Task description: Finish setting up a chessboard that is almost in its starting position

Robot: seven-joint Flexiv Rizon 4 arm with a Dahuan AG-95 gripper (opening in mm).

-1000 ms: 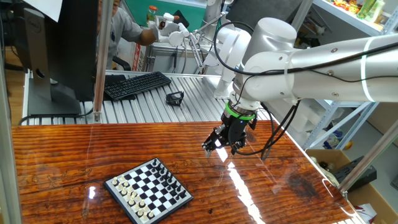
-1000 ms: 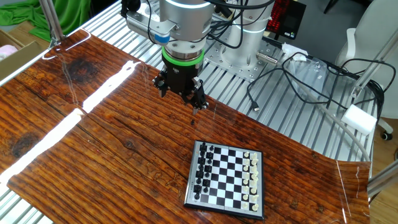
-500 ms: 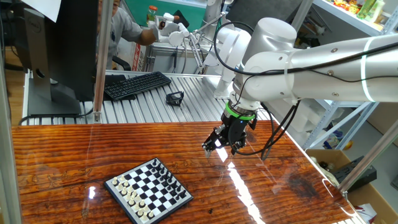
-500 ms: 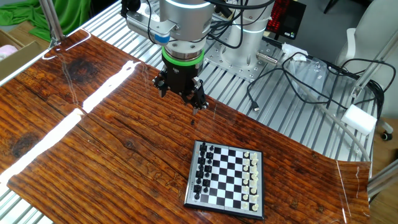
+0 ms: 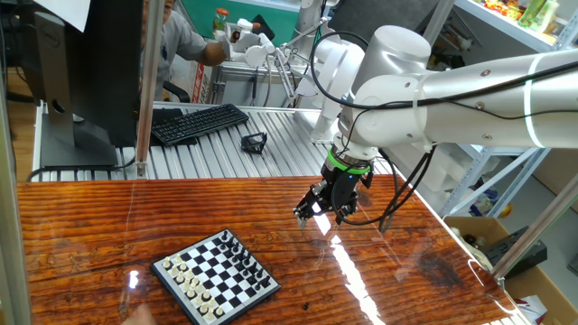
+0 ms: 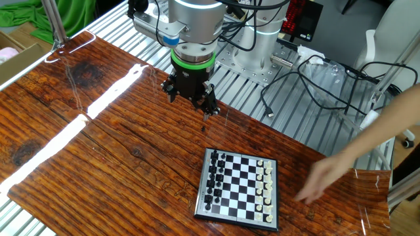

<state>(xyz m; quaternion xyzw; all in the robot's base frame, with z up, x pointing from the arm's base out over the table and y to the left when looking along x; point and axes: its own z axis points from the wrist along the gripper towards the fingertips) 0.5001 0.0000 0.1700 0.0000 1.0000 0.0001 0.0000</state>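
Note:
The chessboard (image 5: pixel 217 271) (image 6: pixel 239 185) lies flat on the wooden table, near its front edge in one fixed view. Tiny black pieces line one edge and white pieces the opposite edge; the middle squares are bare. My gripper (image 5: pixel 322 214) (image 6: pixel 190 101) hangs well above the table, well apart from the board, pointing down. Its fingers stand open with nothing between them. A tiny dark speck (image 5: pixel 304 306) lies on the wood beside the board, too small to identify.
A person's arm and hand (image 6: pixel 341 164) reach in over the table edge beside the board; fingertips (image 5: pixel 140 312) also show at the bottom edge. A keyboard (image 5: pixel 199 123), a monitor (image 5: pixel 90 72) and a small black clip (image 5: pixel 254 142) lie behind the table. Cables (image 6: pixel 315 78) lie on the metal slats.
A person's hand has come into view, reaching toward the chessboard's white side. My arm and gripper have not moved.

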